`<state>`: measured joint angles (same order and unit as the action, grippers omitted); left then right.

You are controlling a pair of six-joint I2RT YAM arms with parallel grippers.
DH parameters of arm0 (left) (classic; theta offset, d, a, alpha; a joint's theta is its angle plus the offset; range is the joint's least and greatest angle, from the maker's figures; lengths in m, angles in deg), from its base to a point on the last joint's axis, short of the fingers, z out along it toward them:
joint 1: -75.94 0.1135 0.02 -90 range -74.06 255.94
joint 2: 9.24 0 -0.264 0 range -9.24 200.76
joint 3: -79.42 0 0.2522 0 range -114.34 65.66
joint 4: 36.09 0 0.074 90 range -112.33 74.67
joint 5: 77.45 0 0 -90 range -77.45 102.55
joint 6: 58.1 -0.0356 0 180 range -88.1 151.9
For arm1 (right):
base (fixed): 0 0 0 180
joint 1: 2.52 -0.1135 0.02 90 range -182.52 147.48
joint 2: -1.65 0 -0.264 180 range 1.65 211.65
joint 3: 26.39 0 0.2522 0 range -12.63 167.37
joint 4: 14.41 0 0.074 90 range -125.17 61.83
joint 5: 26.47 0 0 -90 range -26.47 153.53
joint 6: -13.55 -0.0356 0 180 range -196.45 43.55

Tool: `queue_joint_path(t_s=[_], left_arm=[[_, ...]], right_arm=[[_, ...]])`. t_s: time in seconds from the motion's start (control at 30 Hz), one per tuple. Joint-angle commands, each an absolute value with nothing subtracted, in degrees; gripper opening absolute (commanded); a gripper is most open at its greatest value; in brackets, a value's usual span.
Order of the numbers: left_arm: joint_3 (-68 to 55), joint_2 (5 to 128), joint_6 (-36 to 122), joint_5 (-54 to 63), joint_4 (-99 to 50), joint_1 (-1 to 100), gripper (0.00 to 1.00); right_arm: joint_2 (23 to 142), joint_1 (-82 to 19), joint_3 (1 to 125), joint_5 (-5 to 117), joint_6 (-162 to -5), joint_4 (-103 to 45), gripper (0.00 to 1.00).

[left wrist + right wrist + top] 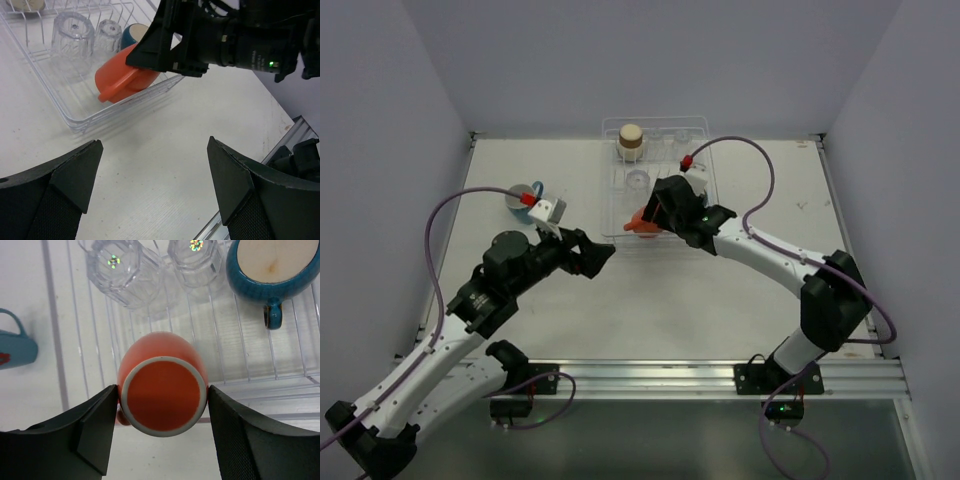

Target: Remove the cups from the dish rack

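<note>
One orange mug at rack edge

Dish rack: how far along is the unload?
Done: one blue mug sits on the table left of the dish rack. In hand: right gripper clamps the orange mug at the rack's near end. Remaining in rack: clear tumblers, second blue mug, brown cup. Left gripper open, empty.

The orange mug, tilted at the dish rack's near end.
My right gripper pinches it, base toward me; behind it stand two upturned clear tumblers and an upturned blue mug, with a brown cup at the far end.
</note>
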<state>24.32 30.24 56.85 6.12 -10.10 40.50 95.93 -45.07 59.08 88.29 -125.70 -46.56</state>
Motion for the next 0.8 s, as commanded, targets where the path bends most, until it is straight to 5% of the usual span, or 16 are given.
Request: queue_joint_path(t_s=[0.0,0.4,0.77], left_arm=[[21.98,31.19,58.88,4.65,-11.52,40.17,0.93],[24.08,29.88,61.61,4.12,-18.72,40.08,0.74],[27.43,36.81,62.40,-1.07,-32.69,40.17,0.67]], right_arm=[[87.96,-45.50,58.57,86.74,-127.69,-36.96,0.14],[76.54,-43.05,49.70,79.19,-134.00,-24.67,0.13],[68.63,-39.09,40.73,66.19,-148.23,-13.06,0.14]])
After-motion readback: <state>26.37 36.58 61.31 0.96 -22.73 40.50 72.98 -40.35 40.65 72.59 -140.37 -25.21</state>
